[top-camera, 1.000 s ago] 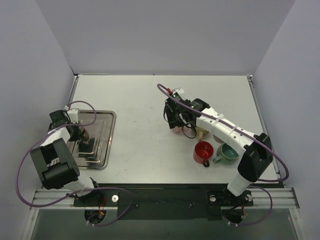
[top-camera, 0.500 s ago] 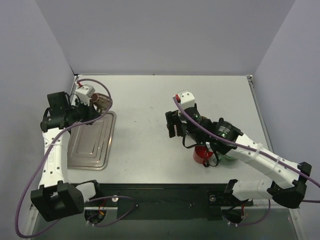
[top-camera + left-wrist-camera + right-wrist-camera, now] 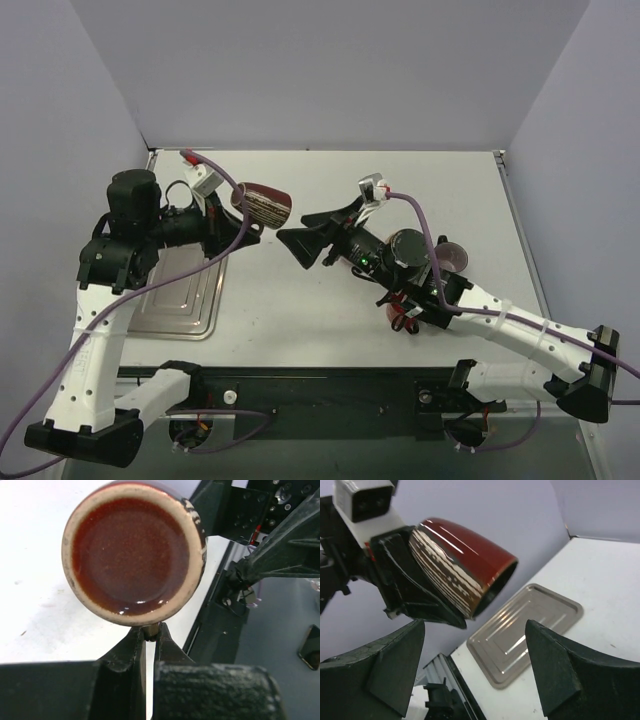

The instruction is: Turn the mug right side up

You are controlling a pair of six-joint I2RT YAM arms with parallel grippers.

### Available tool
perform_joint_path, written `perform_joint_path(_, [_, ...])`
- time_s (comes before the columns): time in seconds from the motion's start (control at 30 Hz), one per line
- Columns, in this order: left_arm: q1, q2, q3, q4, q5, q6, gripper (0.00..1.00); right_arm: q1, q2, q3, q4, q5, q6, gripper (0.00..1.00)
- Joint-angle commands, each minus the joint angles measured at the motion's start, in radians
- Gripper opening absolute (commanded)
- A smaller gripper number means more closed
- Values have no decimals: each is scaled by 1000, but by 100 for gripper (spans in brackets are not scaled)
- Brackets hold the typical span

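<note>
The mug (image 3: 264, 203) is glossy red with a brown-and-cream striped side. My left gripper (image 3: 238, 224) holds it in the air over the table's left half, tilted on its side. In the left wrist view one round end of the mug (image 3: 132, 555) faces the camera, and my gripper (image 3: 150, 630) is shut on a small tan part under its rim. My right gripper (image 3: 292, 232) is open and empty, just right of the mug and apart from it. In the right wrist view the mug (image 3: 465, 565) hangs beyond the wide-open gripper (image 3: 475, 625), its dark mouth turned down and right.
A metal tray (image 3: 185, 290) lies at the left, below the raised left arm, and shows in the right wrist view (image 3: 530, 625). A red mug (image 3: 404, 316) and a pink mug (image 3: 452, 256) stand at the right, partly hidden by the right arm.
My left arm has lifted the mug up and to the right, away from the tray. My right arm has swung left to face it, with its jaws open wide.
</note>
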Motion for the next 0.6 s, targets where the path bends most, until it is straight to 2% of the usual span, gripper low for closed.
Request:
perform_joint_path(0.0, [-59, -25, 34, 48, 49, -64, 0, 9, 15, 40, 297, -102, 14, 75])
perform_joint_path(0.2, [-99, -32, 8, 81, 81, -82, 0, 5, 75, 100, 317, -161, 52, 69])
perform_joint_path(0.27, [-120, -33, -12, 103, 87, -88, 0, 3, 97, 117, 325, -179, 65, 61])
perform_joint_path(0.3, [-127, -30, -17, 111, 92, -90, 0, 5, 106, 121, 328, -184, 69, 51])
perform_joint_path(0.33, [-131, -29, -29, 114, 95, -90, 0, 3, 107, 127, 339, -191, 77, 45])
perform_joint_path(0.37, [-133, -27, -33, 123, 98, -90, 0, 0, 110, 127, 343, -196, 79, 31])
perform_joint_path(0.4, [-133, -24, -41, 121, 95, -88, 0, -3, 109, 129, 346, -194, 79, 23])
perform_joint_path(0.43, [-133, -22, -44, 109, 86, -68, 0, -5, 103, 128, 342, -191, 75, 8])
perform_joint_path(0.47, [-133, -19, -49, 101, 78, -48, 0, -11, 98, 124, 324, -182, 72, 0])
perform_joint_path(0.53, [-133, -16, -55, 74, 27, 3, 0, -26, 69, 123, 221, -130, 57, 0])
perform_joint_path(0.57, [-130, -15, -49, 22, -49, 27, 18, -35, 39, 126, 96, -109, 22, 0])
